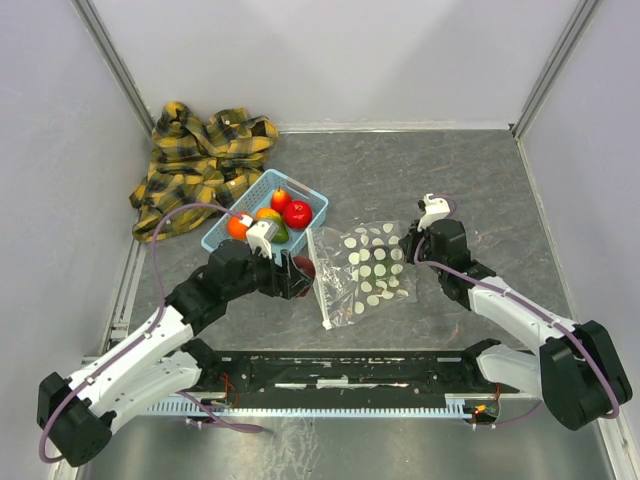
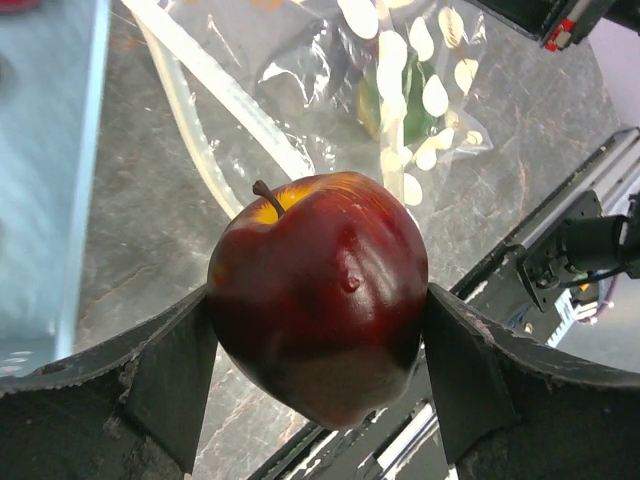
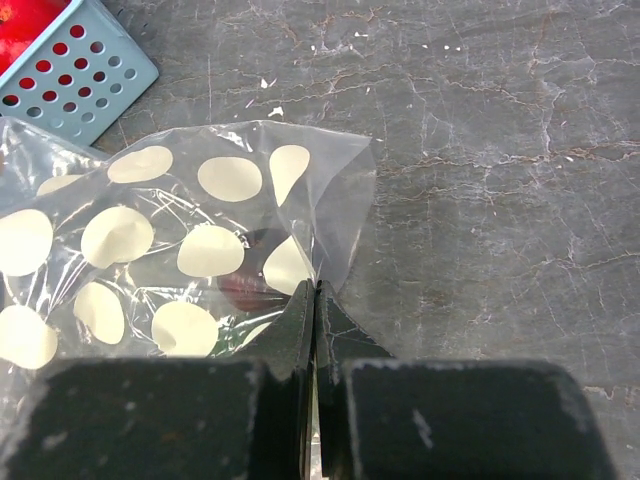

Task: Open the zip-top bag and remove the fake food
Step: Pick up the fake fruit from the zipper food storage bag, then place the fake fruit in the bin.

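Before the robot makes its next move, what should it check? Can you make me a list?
1. Apple gripped by the left pincer: ok.
2. Apple outside the bag: ok.
3. Right pincer shut on the bag's edge: ok.
4. Bag emptied: not ok, a green piece shows inside.
5. Room in the basket: cannot tell, part is hidden.

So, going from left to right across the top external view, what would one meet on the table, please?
plaid cloth → light blue basket → dark red apple held by the left gripper → zip-top bag → right gripper pinching the bag's right edge.
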